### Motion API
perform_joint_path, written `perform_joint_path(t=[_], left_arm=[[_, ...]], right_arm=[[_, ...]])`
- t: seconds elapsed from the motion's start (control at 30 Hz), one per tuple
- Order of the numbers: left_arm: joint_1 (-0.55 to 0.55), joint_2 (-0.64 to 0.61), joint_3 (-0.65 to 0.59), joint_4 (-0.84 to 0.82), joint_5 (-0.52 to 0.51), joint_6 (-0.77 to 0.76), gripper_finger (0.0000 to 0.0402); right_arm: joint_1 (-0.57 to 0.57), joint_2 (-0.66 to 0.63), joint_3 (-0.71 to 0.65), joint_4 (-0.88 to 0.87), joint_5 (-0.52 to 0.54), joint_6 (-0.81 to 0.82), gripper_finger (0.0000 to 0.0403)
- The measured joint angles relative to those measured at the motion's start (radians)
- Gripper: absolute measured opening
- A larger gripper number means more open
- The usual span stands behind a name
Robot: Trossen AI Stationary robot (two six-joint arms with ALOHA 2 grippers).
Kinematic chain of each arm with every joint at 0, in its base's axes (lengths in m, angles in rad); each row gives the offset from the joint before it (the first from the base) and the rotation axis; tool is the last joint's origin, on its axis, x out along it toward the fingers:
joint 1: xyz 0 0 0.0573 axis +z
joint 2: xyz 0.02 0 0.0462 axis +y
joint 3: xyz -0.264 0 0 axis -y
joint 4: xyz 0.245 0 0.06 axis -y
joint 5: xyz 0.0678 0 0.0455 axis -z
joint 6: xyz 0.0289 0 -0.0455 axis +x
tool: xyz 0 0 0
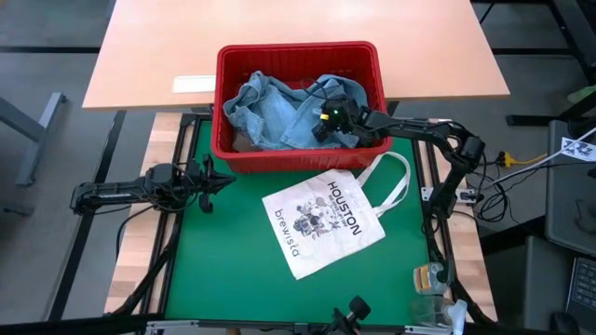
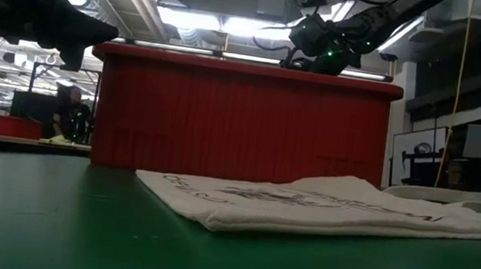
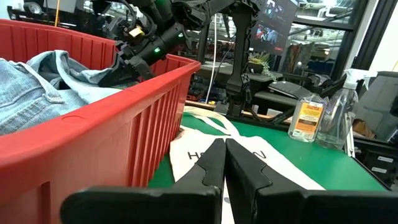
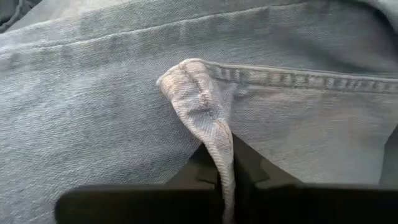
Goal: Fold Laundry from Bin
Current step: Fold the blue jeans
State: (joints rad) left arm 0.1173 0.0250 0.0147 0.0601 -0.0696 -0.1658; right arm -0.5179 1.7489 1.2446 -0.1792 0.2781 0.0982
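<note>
A green mat [image 1: 233,251] covers the work table, edged by pale wood strips, with a wider tan tabletop [image 1: 298,37] butted against its far side. The red bin [image 1: 298,154] straddles that far edge, full of laundry.

The right gripper [image 1: 328,119] reaches down inside the bin, over the right half of the pile. Its two fingers are pinched together on a raised fold of hemmed light blue denim [image 4: 205,118], which stands up between them in the right wrist view. The rest of the denim garment [image 1: 279,107] spreads to the gripper's left and beneath it, filling most of the bin.

Just in front of the bin, nearer the robot than the right gripper, a white tote bag [image 1: 321,223] printed "HOUSTON" lies flat on the mat, its handle looping toward the right arm's base.

The left gripper [image 1: 207,181] waits high over the mat's left edge, beside the bin's left front corner, its fingers [image 3: 239,165] pressed together on nothing.

Beyond the left gripper, at the mat's right side, stand an amber-labelled bottle [image 3: 306,118] and a clear spray bottle [image 3: 342,106]. The room behind is a workshop with ceiling strip lights [image 2: 208,19], desks and screens; a person [image 2: 70,117] sits far off at the left of the low view.
</note>
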Motion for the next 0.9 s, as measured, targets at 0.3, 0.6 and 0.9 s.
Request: perform_joint_path(t=[0.3, 0.6, 0.9], left_arm=[[0.0, 0.0, 0.0, 0.0, 0.0, 0.0, 0.0006], [0.0, 0.0, 0.0, 0.0, 0.0, 0.0, 0.0006], [0.0, 0.0, 0.0, 0.026, 0.01, -0.016, 0.0006]], right_arm=[[0.0, -0.111, 0.177, -0.139, -0.102, 0.0, 0.0012], [0.0, -0.164, 0.484, -0.306, -0.159, -0.032, 0.001], [0.001, -0.164, 0.731, -0.463, -0.226, -0.059, 0.0007]])
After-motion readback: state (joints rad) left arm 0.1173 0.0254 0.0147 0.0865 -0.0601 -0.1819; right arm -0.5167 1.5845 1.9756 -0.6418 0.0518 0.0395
